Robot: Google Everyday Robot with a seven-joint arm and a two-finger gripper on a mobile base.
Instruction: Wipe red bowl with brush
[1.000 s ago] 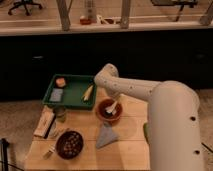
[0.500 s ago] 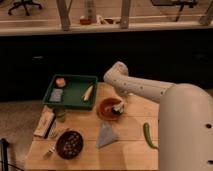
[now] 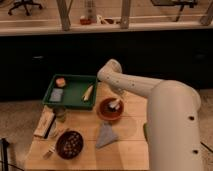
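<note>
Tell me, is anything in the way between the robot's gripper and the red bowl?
Nothing visible. The gripper hangs right above the red bowl, the pale brush inside it. The green tray and grey cloth lie aside.

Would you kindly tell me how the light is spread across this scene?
Camera view: the wooden table and white arm are well lit; the band behind them is nearly black; the room above it is bright. The claw, at the red bowl, is in the lit part.

My pincer (image 3: pixel 117 102) over the red bowl (image 3: pixel 103 113), half hidden by my arm (image 3: pixel 137 89), brush (image 3: pixel 113 105) only a pale smudge there, arm cut off at the bottom edge
</note>
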